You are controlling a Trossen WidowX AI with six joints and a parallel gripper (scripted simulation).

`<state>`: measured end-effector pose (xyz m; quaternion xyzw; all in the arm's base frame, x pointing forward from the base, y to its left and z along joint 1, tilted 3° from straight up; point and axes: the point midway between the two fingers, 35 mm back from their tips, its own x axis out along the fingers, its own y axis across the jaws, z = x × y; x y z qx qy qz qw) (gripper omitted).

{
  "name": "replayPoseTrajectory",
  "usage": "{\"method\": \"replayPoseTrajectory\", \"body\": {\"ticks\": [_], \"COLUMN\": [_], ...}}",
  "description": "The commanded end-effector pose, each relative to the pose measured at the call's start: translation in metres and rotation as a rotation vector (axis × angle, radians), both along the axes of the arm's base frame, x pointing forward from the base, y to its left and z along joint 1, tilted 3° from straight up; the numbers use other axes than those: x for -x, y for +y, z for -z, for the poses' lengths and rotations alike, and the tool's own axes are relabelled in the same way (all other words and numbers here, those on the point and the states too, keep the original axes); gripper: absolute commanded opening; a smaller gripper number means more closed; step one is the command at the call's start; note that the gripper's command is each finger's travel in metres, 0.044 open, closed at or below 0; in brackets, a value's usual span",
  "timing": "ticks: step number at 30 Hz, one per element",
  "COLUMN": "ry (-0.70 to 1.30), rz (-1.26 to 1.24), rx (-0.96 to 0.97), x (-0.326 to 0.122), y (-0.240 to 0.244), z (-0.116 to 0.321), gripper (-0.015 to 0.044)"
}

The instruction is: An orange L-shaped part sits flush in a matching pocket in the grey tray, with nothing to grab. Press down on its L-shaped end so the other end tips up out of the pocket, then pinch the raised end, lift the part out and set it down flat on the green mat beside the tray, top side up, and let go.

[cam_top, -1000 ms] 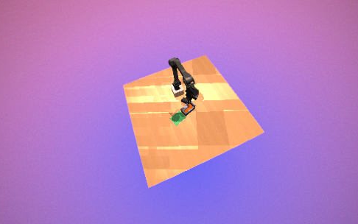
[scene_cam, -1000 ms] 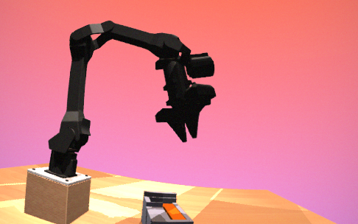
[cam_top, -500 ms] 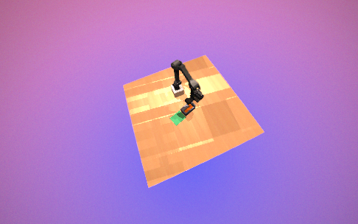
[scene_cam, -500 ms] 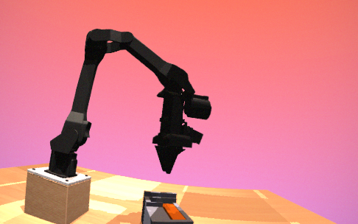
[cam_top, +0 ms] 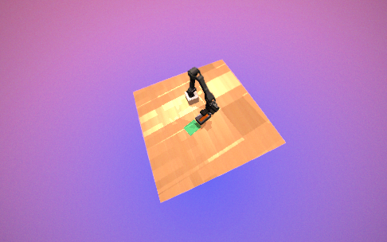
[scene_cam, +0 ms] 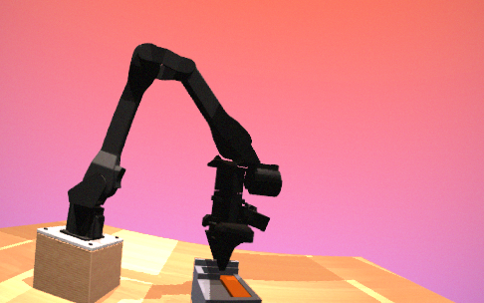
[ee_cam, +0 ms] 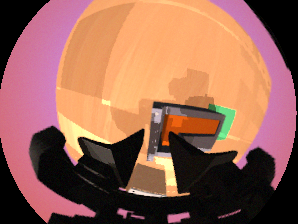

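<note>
The orange part (cam_top: pixel 205 118) (scene_cam: pixel 235 286) (ee_cam: pixel 202 125) lies in the pocket of the grey tray (scene_cam: pixel 208 293) (ee_cam: pixel 202 143). Its long bar looks level with the tray top. Its L-shaped end, towards the tray's raised end wall, is partly hidden by a finger in the wrist view. My gripper (scene_cam: pixel 223 267) (ee_cam: pixel 156 132) is partly open and empty, fingers pointing down, its tips low over the raised-wall end of the tray. Whether they touch the part cannot be told. The green mat (cam_top: pixel 191 128) (ee_cam: pixel 228 122) lies flat beside the tray's other end, with nothing on it.
The arm's base block (cam_top: pixel 193 99) (scene_cam: pixel 80 269) stands behind the tray on the wooden table (cam_top: pixel 233 151) (scene_cam: pixel 292 279). The tray's raised end wall (scene_cam: pixel 237 265) stands close to the fingertips. The arm's shadow falls across the table around the tray.
</note>
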<state>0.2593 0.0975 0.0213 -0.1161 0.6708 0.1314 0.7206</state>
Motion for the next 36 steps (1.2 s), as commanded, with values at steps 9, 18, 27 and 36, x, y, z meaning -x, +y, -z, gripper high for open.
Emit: {"method": "replayPoseTrajectory", "body": {"ticks": [9, 18, 27, 36], "ry": [0.005, 0.006, 0.006, 0.004], "rz": [0.004, 0.004, 0.004, -0.003], "rx": [-0.004, -0.004, -0.004, -0.013], "x": [0.0, 0.0, 0.0, -0.001], "y": [0.001, 0.002, 0.002, 0.004], "z": [0.017, 0.032, 0.04, 0.038], "gripper": [0.018, 0.018, 0.018, 0.018]}}
